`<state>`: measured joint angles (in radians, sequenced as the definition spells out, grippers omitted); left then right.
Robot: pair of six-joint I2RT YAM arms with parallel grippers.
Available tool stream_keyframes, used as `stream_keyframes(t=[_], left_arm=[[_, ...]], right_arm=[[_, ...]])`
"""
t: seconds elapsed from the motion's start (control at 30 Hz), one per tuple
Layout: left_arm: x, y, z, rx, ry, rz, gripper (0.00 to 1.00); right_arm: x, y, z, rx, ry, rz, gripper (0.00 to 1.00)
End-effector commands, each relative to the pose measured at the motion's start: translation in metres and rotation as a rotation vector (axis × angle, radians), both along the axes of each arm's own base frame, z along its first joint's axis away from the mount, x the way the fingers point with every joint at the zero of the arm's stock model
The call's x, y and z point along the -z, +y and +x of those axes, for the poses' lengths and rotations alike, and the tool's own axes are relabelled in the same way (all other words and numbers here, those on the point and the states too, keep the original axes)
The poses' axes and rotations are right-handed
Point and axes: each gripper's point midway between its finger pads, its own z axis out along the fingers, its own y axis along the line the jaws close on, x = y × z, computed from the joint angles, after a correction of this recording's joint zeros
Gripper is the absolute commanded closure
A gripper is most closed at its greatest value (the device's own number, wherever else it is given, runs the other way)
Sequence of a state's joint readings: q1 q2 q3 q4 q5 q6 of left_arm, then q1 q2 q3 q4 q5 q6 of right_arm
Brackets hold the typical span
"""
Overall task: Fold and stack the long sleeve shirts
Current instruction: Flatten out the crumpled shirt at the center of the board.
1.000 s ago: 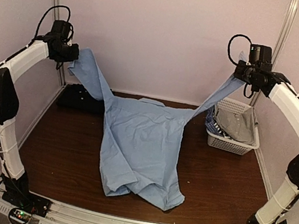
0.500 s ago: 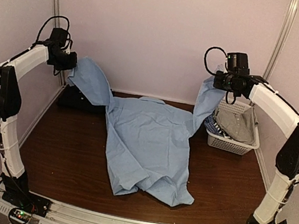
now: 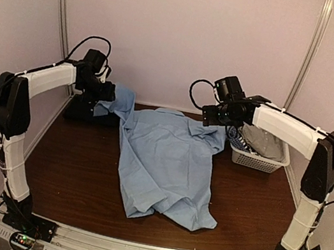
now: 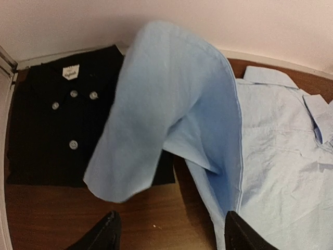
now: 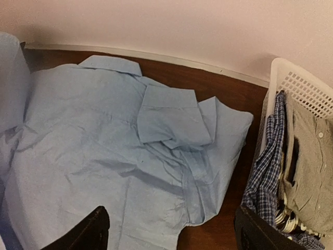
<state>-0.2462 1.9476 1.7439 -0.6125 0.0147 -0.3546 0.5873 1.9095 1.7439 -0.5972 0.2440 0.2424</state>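
While the left tool hangs with its fingers spread wide and nothing between them, a raised sleeve of the light blue shirt arches, blurred, just ahead of it. In the wrist view the sleeve's end covers one corner of the black shirt. That black shirt lies folded flat, buttons up, in the back left corner close to the wall.

Over to the right tool: fingers wide apart too, empty, poised above the blue shirt's shoulder, where the folded sleeve lies doubled back on the body.

The blue shirt is spread across the middle of the counter, with its collar towards the back wall and its hem rumpled towards the arms' bases. Its right edge runs near the white basket, with a narrow strip of bare wood between them. Broad bare wood lies on both sides of the shirt's lower half, and a band runs between hem and front rail.
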Motion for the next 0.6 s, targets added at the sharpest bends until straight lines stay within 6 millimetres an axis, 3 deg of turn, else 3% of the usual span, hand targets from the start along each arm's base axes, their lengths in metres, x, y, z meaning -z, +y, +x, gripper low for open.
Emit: stream_keyframes(t=[0.0, 0.13, 0.27, 0.43, 0.57], left_arm=[[-0.028, -0.025, -0.041, 0.009, -0.035, -0.011, 0.29], [-0.025, -0.077, -0.098, 0.1, -0.01, -0.034, 0.28], [-0.011, -0.13, -0.171, 0.185, 0.032, -0.088, 0.28], [0.01, -0.182, -0.258, 0.266, 0.093, -0.12, 0.29], [0.028, -0.217, -0.311, 0.345, 0.129, -0.082, 0.29]], right_arm=[[0.006, 0.026, -0.062, -0.084, 0.041, 0.061, 0.17], [0.038, 0.046, -0.117, -0.144, 0.122, 0.09, 0.2], [0.057, 0.056, -0.164, -0.175, 0.177, 0.141, 0.22], [0.077, 0.041, -0.208, -0.138, 0.227, 0.172, 0.25], [0.094, 0.03, -0.237, -0.117, 0.259, 0.162, 0.28]])
